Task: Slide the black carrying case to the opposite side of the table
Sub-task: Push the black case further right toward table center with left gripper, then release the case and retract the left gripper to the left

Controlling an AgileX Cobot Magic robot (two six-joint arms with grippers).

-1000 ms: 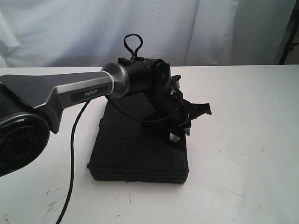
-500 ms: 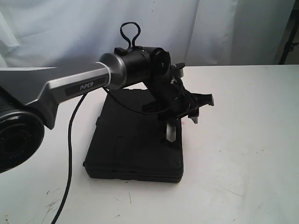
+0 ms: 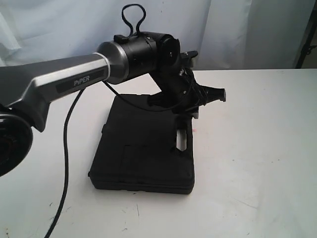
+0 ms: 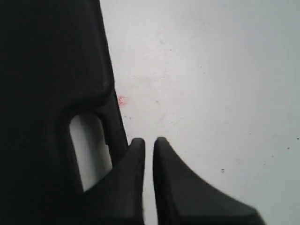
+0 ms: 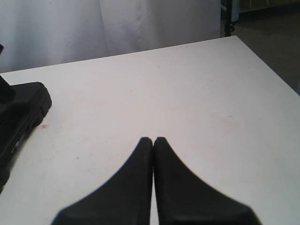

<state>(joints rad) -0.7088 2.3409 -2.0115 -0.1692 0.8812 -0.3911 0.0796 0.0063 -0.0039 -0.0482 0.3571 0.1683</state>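
The black carrying case (image 3: 143,153) lies flat on the white table (image 3: 257,139), left of the middle, its handle slot (image 3: 182,141) along the right edge. My left gripper (image 3: 192,115) hangs just above that handle edge. In the left wrist view the left gripper (image 4: 149,140) is beside the case (image 4: 47,70) and its slot (image 4: 89,145); the fingers stand nearly together with a thin gap and hold nothing. My right gripper (image 5: 153,139) is shut and empty over bare table (image 5: 164,84), well apart from the case (image 5: 18,112).
A small pink-red spot (image 4: 122,100) marks the table beside the case's handle edge. A white curtain (image 3: 223,29) hangs behind the table. A black cable (image 3: 64,163) trails down from the left arm. The table's far corner (image 5: 234,37) shows in the right wrist view.
The case shifted a little to the left a second ago and has since stayed put. The left arm has risen, lifting its gripper off the case's handle edge.
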